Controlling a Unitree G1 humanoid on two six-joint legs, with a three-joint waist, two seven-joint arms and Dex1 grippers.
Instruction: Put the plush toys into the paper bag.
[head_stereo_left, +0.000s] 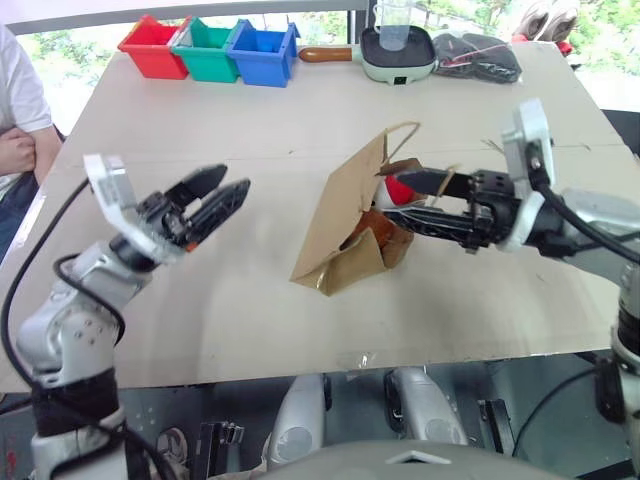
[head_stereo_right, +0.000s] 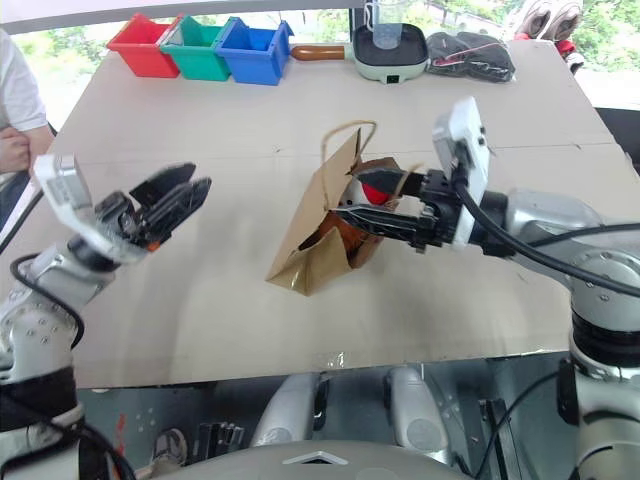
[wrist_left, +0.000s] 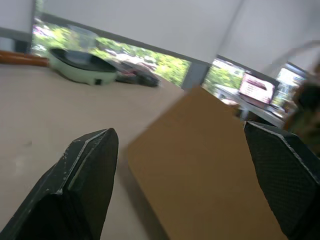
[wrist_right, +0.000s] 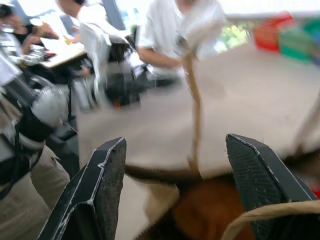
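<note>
The brown paper bag (head_stereo_left: 345, 215) stands crumpled and leaning in the middle of the table, its mouth turned toward my right arm. Inside the mouth show the red tip of the white plush toy (head_stereo_left: 402, 190) and the orange-brown plush toy (head_stereo_left: 388, 238). My right gripper (head_stereo_left: 387, 193) reaches level into the mouth, open. A loop handle (wrist_right: 194, 115) and the orange-brown toy (wrist_right: 210, 212) lie between its spread fingers, which touch neither. My left gripper (head_stereo_left: 231, 181) hovers open to the left of the bag, apart from it, holding nothing. It faces the bag's flat side (wrist_left: 200, 165).
Red (head_stereo_left: 153, 47), green (head_stereo_left: 205, 50) and blue (head_stereo_left: 262, 52) bins line the far left edge. A pale green electric pan (head_stereo_left: 397, 55) carrying a clear cup and a black bundle (head_stereo_left: 480, 55) sit at the far right. A person in white (head_stereo_left: 18, 110) sits at the table's left side.
</note>
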